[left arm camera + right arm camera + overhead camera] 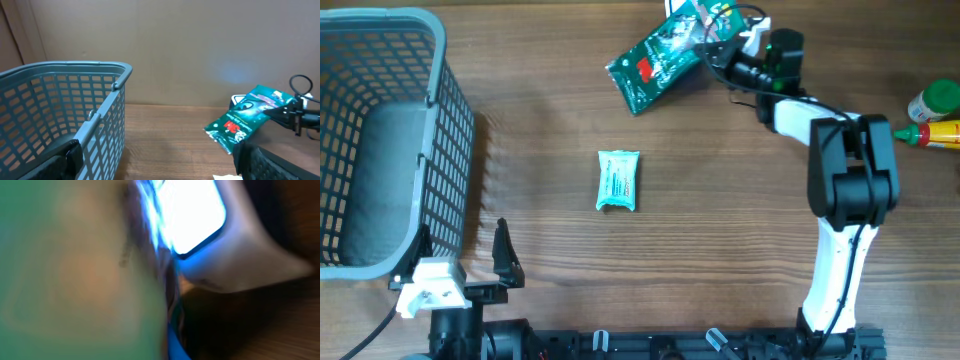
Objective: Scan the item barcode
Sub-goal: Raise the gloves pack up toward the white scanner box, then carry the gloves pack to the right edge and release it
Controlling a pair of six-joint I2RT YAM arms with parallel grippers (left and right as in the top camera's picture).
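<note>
Wood table (720,220), beige wall (200,40) behind; right gripper (712,42) pinches green pouch (660,60) at far side, left gripper (465,262) spread wide beside grey basket (450,130), teal packet (617,180) mid-table

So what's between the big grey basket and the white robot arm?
A small light-blue plastic packet lies on the wooden table between the grey mesh basket and the white arm, seen in the overhead view.

Overhead looks straight down, left wrist low across the table (720,250), both sharing the green packet (658,62); right wrist's close-up blurs.
</note>
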